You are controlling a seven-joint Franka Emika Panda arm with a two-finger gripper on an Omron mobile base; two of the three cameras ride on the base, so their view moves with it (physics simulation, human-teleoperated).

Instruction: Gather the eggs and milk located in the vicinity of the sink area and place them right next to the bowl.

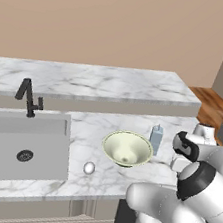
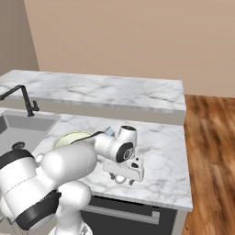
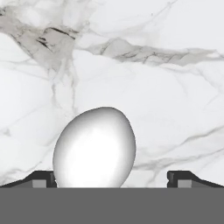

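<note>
Gripper (image 3: pixel 112 179) jaws wide apart, straddling egg (image 3: pixel 94 148) on counter (image 3: pixel 166 87), no clamp | second egg (image 1: pixel 89 168) between sink (image 1: pixel 22 145) and bowl (image 1: pixel 126 148) | milk (image 1: pixel 156 139) just beside bowl.

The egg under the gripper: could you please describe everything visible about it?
The egg is glossy, white-grey, smooth and unbroken. It lies on the white, grey-veined marble counter, between the open gripper's two dark fingertips, nearer one of them. Whether that fingertip touches it cannot be told. Nothing else is near it.
</note>
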